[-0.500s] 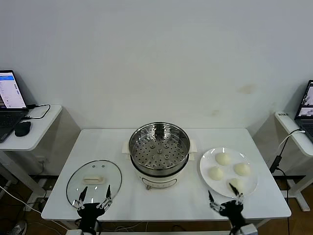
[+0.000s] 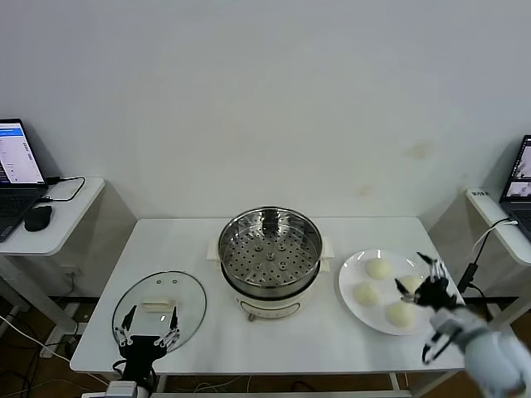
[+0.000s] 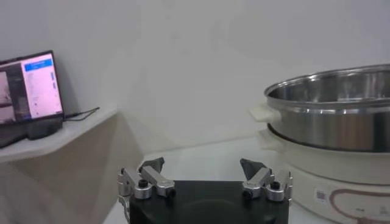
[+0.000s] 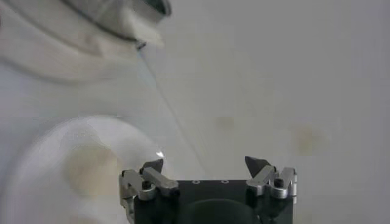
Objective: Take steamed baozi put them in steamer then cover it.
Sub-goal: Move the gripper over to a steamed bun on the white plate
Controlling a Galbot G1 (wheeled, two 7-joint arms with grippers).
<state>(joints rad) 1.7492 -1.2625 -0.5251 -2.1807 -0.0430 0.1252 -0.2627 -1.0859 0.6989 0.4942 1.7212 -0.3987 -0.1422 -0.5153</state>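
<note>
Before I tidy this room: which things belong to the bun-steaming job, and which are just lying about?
Job:
buns
plate
steamer
glass lid
right gripper, open over the plate
left gripper, open by the lid

Lying about:
laptop
mouse

steamer: shiny steel, perforated tray, cream-white base | baozi: cream-white, plain | plate: white | cover: clear glass, cream handle | table: white
</note>
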